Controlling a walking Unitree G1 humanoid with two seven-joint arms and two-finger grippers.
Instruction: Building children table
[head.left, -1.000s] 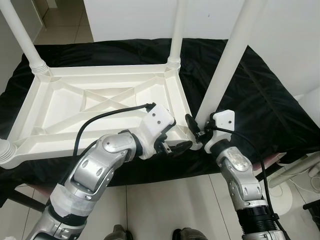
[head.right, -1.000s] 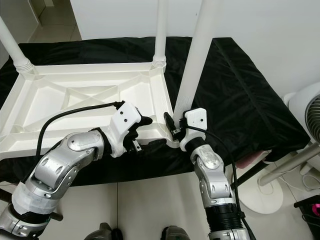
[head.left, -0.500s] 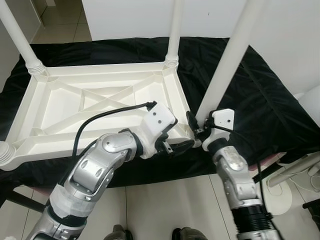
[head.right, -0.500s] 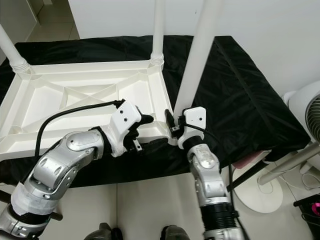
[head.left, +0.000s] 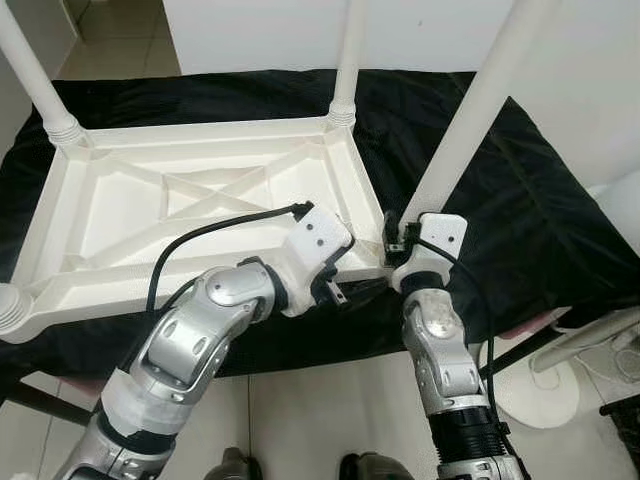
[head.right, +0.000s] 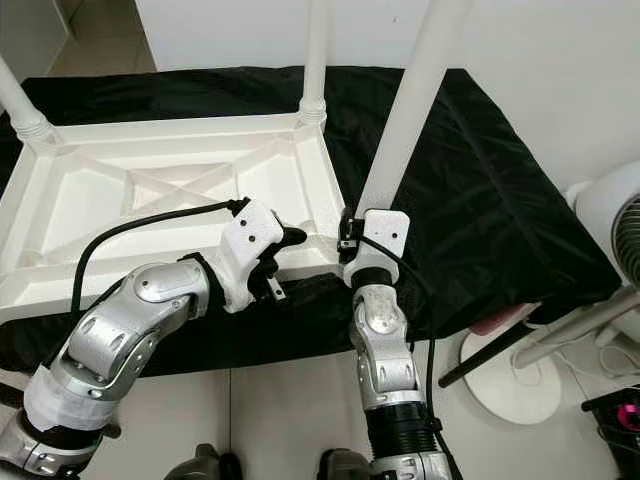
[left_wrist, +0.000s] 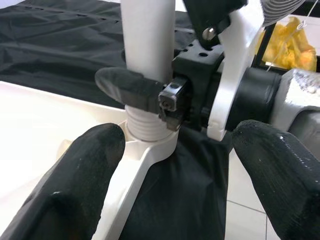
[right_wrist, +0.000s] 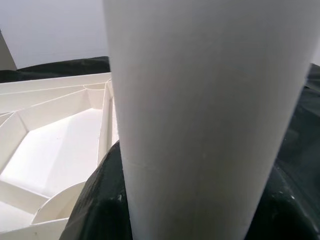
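A white plastic children's table (head.left: 200, 140) lies upside down on a black cloth (head.left: 520, 220). Its near-right leg (head.left: 470, 120) rises tilted from the corner socket. My right gripper (head.left: 400, 235) is shut around that leg's base; one of its black fingers (left_wrist: 125, 87) wraps the leg (left_wrist: 147, 50) just above the ribbed collar. In the right wrist view the leg (right_wrist: 200, 100) stands between the dark fingers (right_wrist: 100, 200). My left gripper (head.left: 345, 288) is open at the same corner, its fingers (left_wrist: 80, 175) spread either side of the socket, one beside the frame.
Other legs stand at the far left (head.left: 35, 75), the far right corner (head.left: 350, 50) and the near left (head.left: 10, 305). A white fan (head.right: 610, 220) with its round base (head.left: 545, 385) stands on the tiled floor to the right. The table's near edge overhangs the cloth.
My right forearm has swung left under the corner, and its gripper has turned and closed in around the leg's base. The left arm has hardly moved.
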